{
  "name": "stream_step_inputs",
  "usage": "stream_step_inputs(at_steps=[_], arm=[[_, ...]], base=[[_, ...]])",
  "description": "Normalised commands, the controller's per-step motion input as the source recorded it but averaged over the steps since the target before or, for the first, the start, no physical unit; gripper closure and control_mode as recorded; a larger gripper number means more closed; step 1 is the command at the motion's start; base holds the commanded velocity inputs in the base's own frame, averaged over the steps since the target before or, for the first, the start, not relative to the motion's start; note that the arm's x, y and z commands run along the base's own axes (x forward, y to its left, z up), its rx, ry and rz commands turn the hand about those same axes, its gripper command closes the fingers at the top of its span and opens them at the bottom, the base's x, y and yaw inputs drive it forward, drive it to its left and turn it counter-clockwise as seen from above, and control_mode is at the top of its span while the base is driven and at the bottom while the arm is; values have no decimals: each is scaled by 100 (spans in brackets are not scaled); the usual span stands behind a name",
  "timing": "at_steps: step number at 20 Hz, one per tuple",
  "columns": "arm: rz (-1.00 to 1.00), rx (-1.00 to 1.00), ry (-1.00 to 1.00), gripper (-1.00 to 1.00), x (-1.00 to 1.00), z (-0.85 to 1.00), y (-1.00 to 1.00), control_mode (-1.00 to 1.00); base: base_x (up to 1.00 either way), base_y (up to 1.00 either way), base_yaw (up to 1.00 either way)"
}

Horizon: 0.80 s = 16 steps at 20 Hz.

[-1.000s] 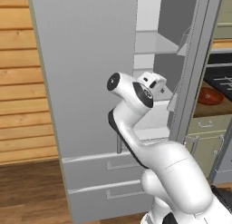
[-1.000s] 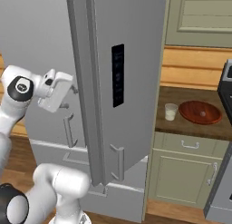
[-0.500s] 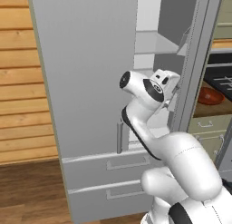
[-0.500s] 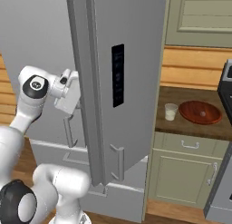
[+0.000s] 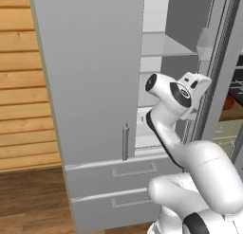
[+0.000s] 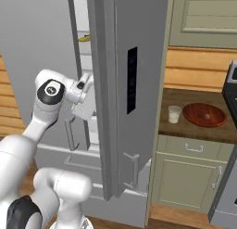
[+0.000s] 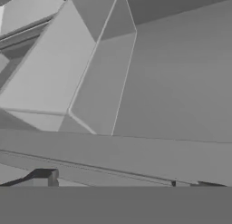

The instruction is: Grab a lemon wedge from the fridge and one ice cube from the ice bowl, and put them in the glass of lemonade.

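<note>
The arm has swung to the right over the last second, so the hand [image 5: 201,84] has gone from the open air in front of the fridge [image 5: 90,86] to the gap between its two doors, level with the shelves [image 5: 166,46]. From the right base view the hand [image 6: 88,96] is tucked just behind the edge of the right door [image 6: 134,75]. The finger tips [image 7: 45,177] sit wide apart with nothing between them, though they appear to have begun narrowing slightly; the hand carries nothing. The lemon wedge cannot be made out on any shelf; the one yellow thing up in the fridge looks curved like the banana [image 6: 84,38], so the wedge probably lies lower or deeper. The glass of lemonade [image 6: 174,114] stands on the bench [image 6: 169,126] just beside the ice bowl [image 6: 204,114], well apart from the hand. The hand is still pushing the right door wider open, with nothing yet fetched.
</note>
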Motion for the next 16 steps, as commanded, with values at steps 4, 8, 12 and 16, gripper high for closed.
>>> stream_step_inputs(at_steps=[4, 8, 12, 16], arm=[[-8, -1, 0, -100, -25, 0, -78, -100], [-7, -1, 0, -100, -16, 0, -77, -100], [-6, -1, 0, -100, -15, 0, -77, -100], [-3, 0, 0, -100, -16, 0, -47, -100]], base=[[0, 0, 0], [0, 0, 0], [0, 0, 0], [0, 0, 0]])
